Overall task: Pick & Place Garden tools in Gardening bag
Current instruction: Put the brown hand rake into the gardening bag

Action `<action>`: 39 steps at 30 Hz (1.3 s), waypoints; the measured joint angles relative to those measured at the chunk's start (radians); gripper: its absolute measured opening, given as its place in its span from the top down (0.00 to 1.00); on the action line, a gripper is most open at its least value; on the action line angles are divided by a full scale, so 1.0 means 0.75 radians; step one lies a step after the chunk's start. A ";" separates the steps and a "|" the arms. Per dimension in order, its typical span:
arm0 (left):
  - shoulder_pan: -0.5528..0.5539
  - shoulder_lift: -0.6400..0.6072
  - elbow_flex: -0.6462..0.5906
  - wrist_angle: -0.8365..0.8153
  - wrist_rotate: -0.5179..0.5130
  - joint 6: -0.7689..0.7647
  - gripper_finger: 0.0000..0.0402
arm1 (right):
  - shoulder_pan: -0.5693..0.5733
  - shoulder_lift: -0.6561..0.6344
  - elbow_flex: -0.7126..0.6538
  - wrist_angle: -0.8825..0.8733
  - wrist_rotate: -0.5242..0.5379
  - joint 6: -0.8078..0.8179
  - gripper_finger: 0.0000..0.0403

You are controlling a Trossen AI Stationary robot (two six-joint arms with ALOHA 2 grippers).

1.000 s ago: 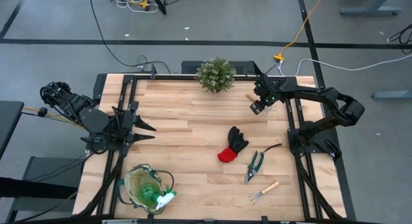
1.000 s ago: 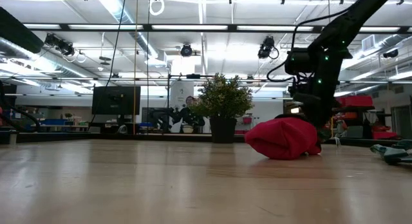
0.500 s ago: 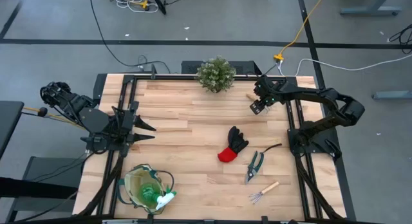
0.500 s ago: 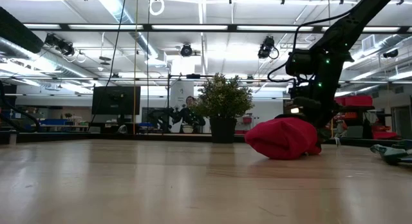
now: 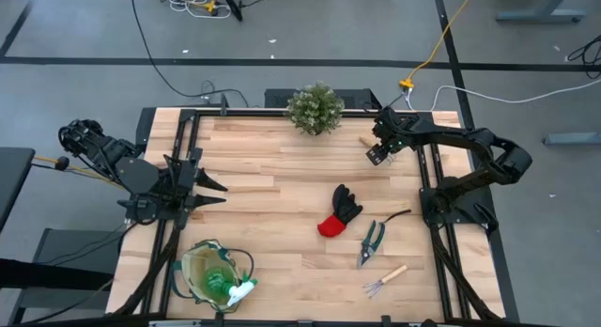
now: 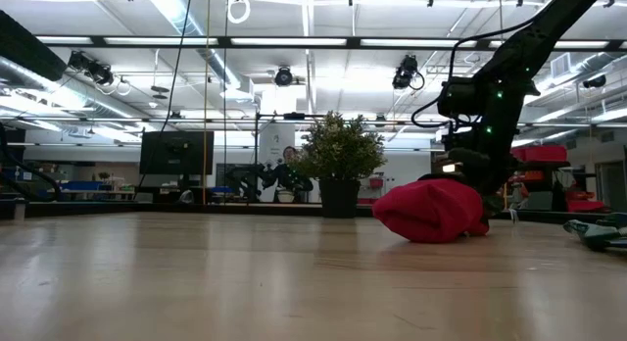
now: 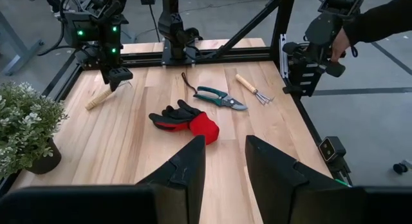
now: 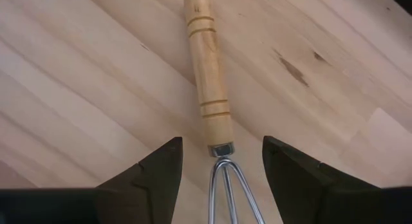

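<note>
High view: right gripper [image 5: 377,153] sits near the tabletop's far right corner, over a wooden-handled mini rake [image 5: 365,141] lying there. Right wrist view shows the fingers [image 8: 154,169] spread apart w/ the rake's handle [image 8: 207,82] and metal neck between them, nothing gripped; rake lies flat on the wood.

Left gripper [image 5: 214,189] hangs at the left edge of the tabletop, about mid-depth. Left wrist view: its fingers [image 7: 185,169] are partly apart, a gap between them, holding nothing.

Black-and-red glove [image 5: 339,211] lies right of the tabletop's centre. Pruning shears [image 5: 372,239] are just beside it, toward the right edge and slightly nearer the front. A second mini rake [image 5: 385,278] lies near the front right corner, apart from the shears.

Gardening bag [image 5: 214,273] stands at the front left corner, w/ the green spray bottle [image 5: 230,288] inside it, white nozzle poking toward the rim.

Potted plant [image 5: 315,108] stands at the far edge, mid-width.

Low view: glove [image 6: 432,211] in the foreground, right arm behind it, plant [image 6: 338,163] farther back.
</note>
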 joint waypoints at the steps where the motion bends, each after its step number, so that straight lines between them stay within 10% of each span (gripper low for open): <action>1: 0.000 0.000 0.000 0.000 0.000 0.000 0.71 | 0.000 0.000 0.000 0.000 -0.003 -0.003 0.46; 39: 0.000 0.000 0.000 0.000 0.000 -0.036 0.71 | 0.001 0.068 0.002 -0.009 -0.023 -0.076 0.86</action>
